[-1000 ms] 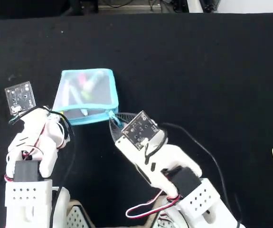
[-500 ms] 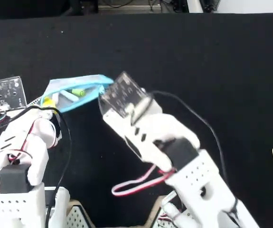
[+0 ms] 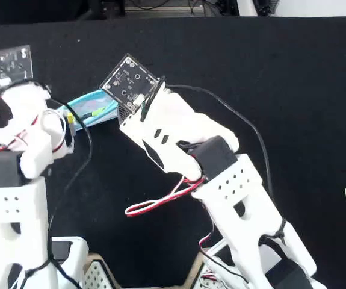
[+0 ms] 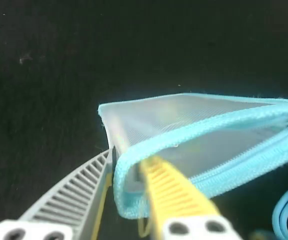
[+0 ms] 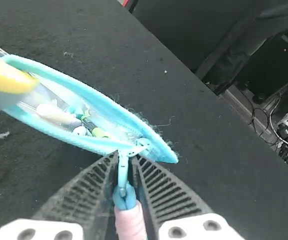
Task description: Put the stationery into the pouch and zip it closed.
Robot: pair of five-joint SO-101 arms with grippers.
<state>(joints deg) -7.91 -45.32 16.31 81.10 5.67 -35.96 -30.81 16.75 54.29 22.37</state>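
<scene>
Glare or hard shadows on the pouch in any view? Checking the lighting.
High view: the black table shows no hard shadows; the pouch is evenly lit. Left wrist view: pale sheen on its mesh by the left hand, nothing washed out. Right wrist view: no glare; the stationery and the zipper pull in the right hand show plainly.

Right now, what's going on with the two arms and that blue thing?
Both arms have a light-blue mesh pouch between them over the black table, with its opening facing up. The left jaws are opening around one end of its rim. The right jaws pinch the zipper pull at the other end. Inside lie pens and markers. The zip is open along nearly its whole length, not yet closed.
</scene>
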